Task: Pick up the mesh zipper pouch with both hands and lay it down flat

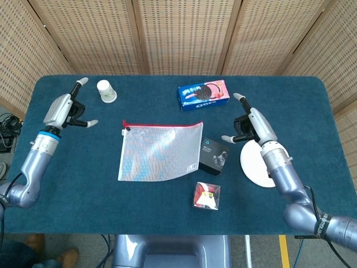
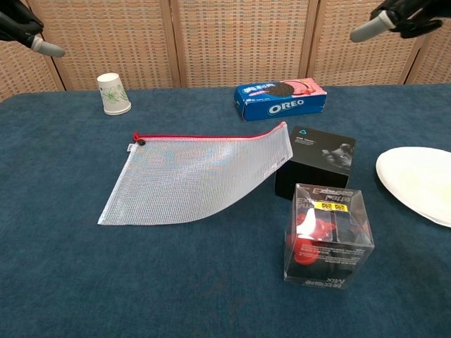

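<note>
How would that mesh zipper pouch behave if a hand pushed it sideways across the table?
Probably floppy: the mesh zipper pouch bends where its right edge rides up against the black box, so it would likely buckle rather than slide as a sheet. It looks thin, see-through and apparently empty, so probably very light. The blue cloth table may drag on it.

Dark teal worktop. White mesh pouch with red zipper edge and fine grid pattern. White cup with faint green print. Blue biscuit box with pink end and white letters. Black box. Clear cube with red and black inside. White plate. Silver-grey hands, left and right, with black parts.
</note>
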`<action>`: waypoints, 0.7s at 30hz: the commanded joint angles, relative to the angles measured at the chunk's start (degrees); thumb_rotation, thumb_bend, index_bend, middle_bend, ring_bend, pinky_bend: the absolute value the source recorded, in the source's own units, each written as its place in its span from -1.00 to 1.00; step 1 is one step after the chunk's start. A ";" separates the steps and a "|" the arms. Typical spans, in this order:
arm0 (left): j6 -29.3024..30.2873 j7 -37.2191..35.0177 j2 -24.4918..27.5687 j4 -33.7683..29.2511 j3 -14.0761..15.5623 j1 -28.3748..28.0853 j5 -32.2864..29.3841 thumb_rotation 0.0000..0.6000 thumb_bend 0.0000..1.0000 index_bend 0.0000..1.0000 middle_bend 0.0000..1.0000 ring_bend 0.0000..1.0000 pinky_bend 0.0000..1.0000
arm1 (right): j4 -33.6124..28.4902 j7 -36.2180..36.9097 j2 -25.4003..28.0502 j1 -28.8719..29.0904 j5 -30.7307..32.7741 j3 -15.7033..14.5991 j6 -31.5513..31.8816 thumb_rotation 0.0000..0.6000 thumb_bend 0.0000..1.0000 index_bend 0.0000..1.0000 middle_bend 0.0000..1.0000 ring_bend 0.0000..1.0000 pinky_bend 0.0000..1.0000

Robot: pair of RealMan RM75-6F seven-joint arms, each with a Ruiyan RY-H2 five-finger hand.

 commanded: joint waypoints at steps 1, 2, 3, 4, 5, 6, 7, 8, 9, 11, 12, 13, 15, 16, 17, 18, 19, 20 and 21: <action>5.38 4.05 2.58 -2.87 1.62 3.38 1.85 0.96 -1.00 -1.00 -0.17 -0.06 0.19 | 0.85 -3.81 1.37 -5.55 -11.06 -4.26 8.59 1.00 -1.00 -0.84 0.54 0.55 0.92; 6.18 5.11 3.14 -3.32 2.04 4.01 2.04 0.95 -1.00 -1.00 -0.44 -0.31 -0.07 | 1.44 -4.41 1.36 -6.34 -13.09 -5.00 10.00 1.00 -1.00 -0.83 0.41 0.43 0.74; 7.04 6.36 3.73 -3.78 2.47 4.68 2.18 0.94 -1.00 -1.00 -0.75 -0.64 -0.42 | 2.14 -5.06 1.32 -7.15 -15.19 -5.75 11.53 1.00 -1.00 -0.83 0.29 0.32 0.56; 7.99 7.73 4.32 -4.28 2.89 5.37 2.28 0.93 -1.00 -1.00 -0.93 -0.86 -0.67 | 2.91 -5.76 1.28 -7.98 -17.35 -6.58 13.06 1.00 -1.00 -0.84 0.08 0.11 0.22; 9.01 9.15 4.89 -4.86 3.29 6.10 2.34 0.93 -1.00 -1.00 -0.98 -0.94 -0.80 | 3.71 -6.47 1.27 -8.80 -19.53 -7.48 14.52 1.00 -1.00 -0.85 -0.14 -0.14 -0.14; 10.06 10.59 5.48 -5.50 3.69 6.87 2.36 0.93 -1.00 -1.00 -1.00 -1.00 -0.93 | 4.49 -7.15 1.31 -9.62 -21.66 -8.39 15.90 1.00 -1.00 -0.85 -0.30 -0.32 -0.38; 12.17 13.72 6.77 -6.60 4.63 8.54 2.38 0.93 -1.00 -1.00 -1.00 -1.00 -0.99 | 5.83 -8.67 1.66 -11.02 -25.00 -10.09 18.00 1.00 -1.00 -0.86 -0.51 -0.58 -0.68; 14.55 17.44 8.40 -8.84 5.66 10.56 2.08 0.94 -1.00 -1.00 -1.00 -1.00 -1.00 | 7.09 -9.85 2.08 -12.85 -28.59 -12.02 20.44 1.00 -1.00 -0.87 -0.68 -0.79 -0.88; 16.38 20.63 10.02 -10.76 6.90 12.56 1.74 0.95 -1.00 -1.00 -1.00 -1.00 -1.00 | 8.36 -11.45 2.57 -14.75 -31.59 -13.83 23.11 1.00 -1.00 -0.88 -0.77 -0.88 -0.96; 18.87 26.03 13.34 -15.26 9.34 16.04 0.96 0.98 -1.00 -1.00 -1.00 -1.00 -1.00 | 10.77 -13.29 2.93 -18.49 -36.59 -16.92 28.03 1.00 -1.00 -0.92 -0.94 -1.00 -1.00; 19.95 27.62 14.29 -16.67 10.17 17.28 0.84 0.99 -1.00 -1.00 -1.00 -1.00 -1.00 | 11.62 -13.72 2.95 -19.82 -38.00 -17.84 29.65 1.00 -1.00 -0.94 -0.97 -1.00 -1.00; 21.22 28.92 15.08 -17.87 11.16 18.72 0.94 1.00 -1.00 -1.00 -1.00 -1.00 -1.00 | 12.54 -14.35 3.01 -21.24 -39.30 -18.89 31.16 1.00 -1.00 -0.96 -0.99 -1.00 -1.00; 25.21 30.31 16.01 -20.02 13.45 22.36 2.41 1.00 -1.00 -1.00 -1.00 -1.00 -1.00 | 14.15 -15.57 3.08 -24.48 -41.77 -21.01 34.55 1.00 -1.00 -0.99 -1.00 -1.00 -1.00; 26.83 30.39 16.10 -20.48 14.35 23.77 3.31 1.00 -1.00 -1.00 -1.00 -1.00 -1.00 | 14.66 -15.98 3.07 -25.70 -42.58 -21.70 35.76 1.00 -1.00 -1.00 -1.00 -1.00 -1.00; 28.97 30.26 16.11 -20.86 15.98 26.08 4.50 1.00 -1.00 -1.00 -1.00 -1.00 -1.00 | 15.45 -16.78 2.94 -27.73 -43.32 -22.76 37.66 1.00 -1.00 -1.00 -1.00 -1.00 -1.00; 30.47 29.98 15.99 -20.93 16.81 27.38 5.60 1.00 -1.00 -1.00 -1.00 -1.00 -1.00 | 15.98 -17.09 2.73 -29.16 -44.03 -23.38 39.25 1.00 -1.00 -1.00 -1.00 -1.00 -1.00; 31.60 29.66 15.76 -20.79 17.49 28.44 6.48 1.00 -1.00 -1.00 -1.00 -1.00 -1.00 | 16.49 -17.29 2.50 -30.26 -44.40 -23.71 40.39 1.00 -1.00 -1.00 -1.00 -1.00 -1.00; 32.73 29.23 15.42 -20.54 18.09 29.42 7.44 1.00 -1.00 -1.00 -1.00 -1.00 -1.00 | 16.90 -17.47 2.31 -31.28 -44.59 -23.95 41.35 1.00 -1.00 -1.00 -1.00 -1.00 -1.00; 33.74 28.76 15.08 -20.24 18.70 30.32 8.47 1.00 -1.00 -1.00 -1.00 -1.00 -1.00 | 17.22 -17.45 2.13 -32.20 -44.82 -24.12 42.27 1.00 -1.00 -1.00 -1.00 -1.00 -1.00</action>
